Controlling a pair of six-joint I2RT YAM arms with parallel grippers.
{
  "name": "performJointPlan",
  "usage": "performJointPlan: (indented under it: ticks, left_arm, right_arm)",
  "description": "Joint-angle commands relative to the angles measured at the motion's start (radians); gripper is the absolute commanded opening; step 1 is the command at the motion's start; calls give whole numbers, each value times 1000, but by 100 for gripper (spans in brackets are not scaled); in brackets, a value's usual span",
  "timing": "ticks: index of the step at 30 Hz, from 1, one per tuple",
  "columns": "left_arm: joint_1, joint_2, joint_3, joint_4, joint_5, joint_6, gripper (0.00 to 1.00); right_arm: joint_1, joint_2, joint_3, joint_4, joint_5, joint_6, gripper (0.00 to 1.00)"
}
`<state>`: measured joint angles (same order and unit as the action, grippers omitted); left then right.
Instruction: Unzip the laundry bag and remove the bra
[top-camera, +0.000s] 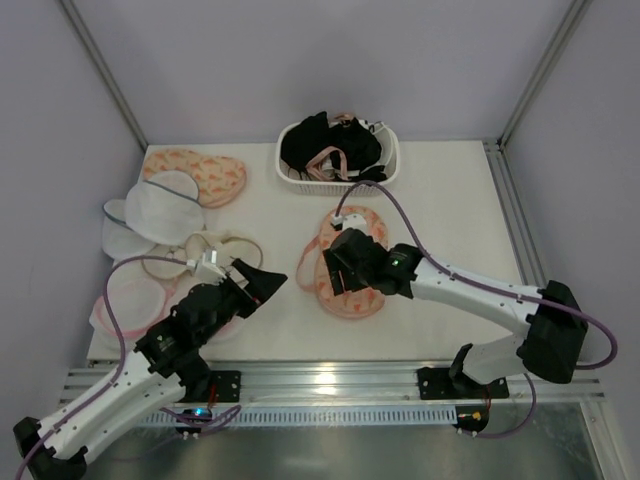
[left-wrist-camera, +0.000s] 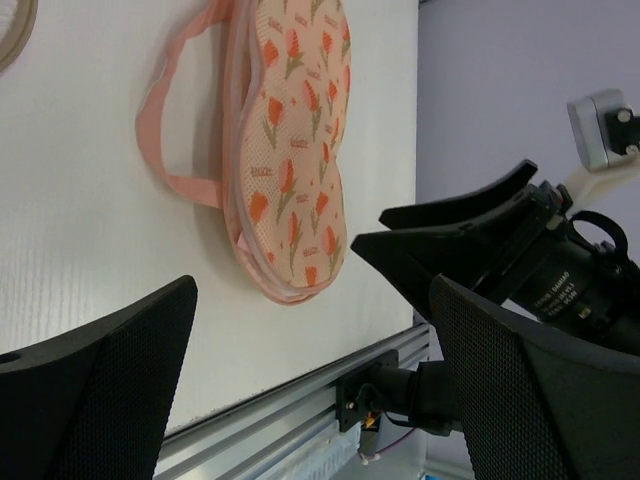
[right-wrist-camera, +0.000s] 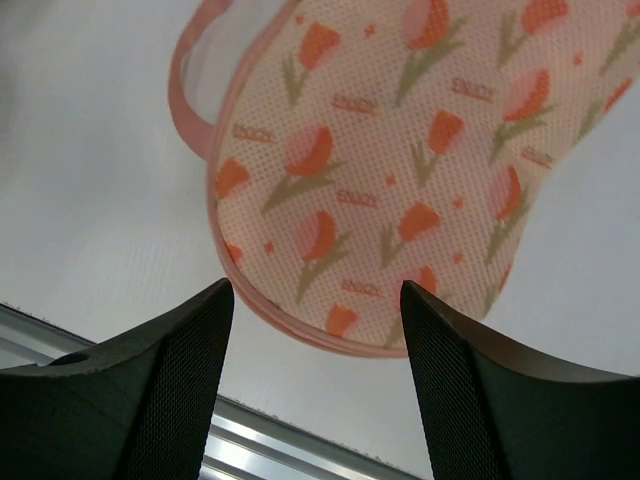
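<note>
The laundry bag (top-camera: 358, 300), peach with an orange tulip print and a pink zip rim, lies flat in the middle of the table. It also shows in the left wrist view (left-wrist-camera: 295, 150) and the right wrist view (right-wrist-camera: 400, 170). A pink loop (left-wrist-camera: 170, 130) sticks out of its side. Its rim looks closed at the near end. The bra is hidden. My right gripper (top-camera: 332, 272) (right-wrist-camera: 315, 300) hovers open just above the bag's near end. My left gripper (top-camera: 270, 280) (left-wrist-camera: 312, 300) is open and empty, left of the bag and pointing at it.
A second peach printed bag (top-camera: 200, 172) lies at the back left. White mesh bags (top-camera: 160, 210) and cream round bags (top-camera: 215, 250) are piled on the left. A white basket (top-camera: 388, 168) holding black garments stands at the back. The metal rail (top-camera: 330, 380) runs along the near edge.
</note>
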<state>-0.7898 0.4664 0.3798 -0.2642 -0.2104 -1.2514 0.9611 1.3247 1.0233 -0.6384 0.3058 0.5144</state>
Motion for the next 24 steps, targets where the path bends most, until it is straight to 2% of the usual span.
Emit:
performJointPlan:
  ticks: [1, 9, 16, 19, 20, 23, 24]
  left_arm:
    - [3, -63, -16, -89, -34, 29, 99]
    - [3, -120, -27, -132, -21, 21, 100]
    - [4, -187, -33, -179, -34, 17, 99]
    - [3, -219, -38, -204, -41, 12, 100]
    - [3, -225, -39, -210, -43, 10, 99]
    - [4, -250, -41, -230, -52, 7, 99]
    - [3, -255, -41, -237, -56, 7, 99]
  right_arm:
    - [11, 108, 98, 94, -48, -63, 70]
    - [42, 384, 308, 76, -28, -65, 63]
    - [56, 536, 408, 0, 123, 9, 56]
    - [56, 573, 440, -35, 167, 41, 48]
    - [54, 580, 449, -55, 188, 48, 42]
    - [56, 608, 475, -82, 214, 56, 36]
    - [57, 613, 477, -86, 216, 55, 30]
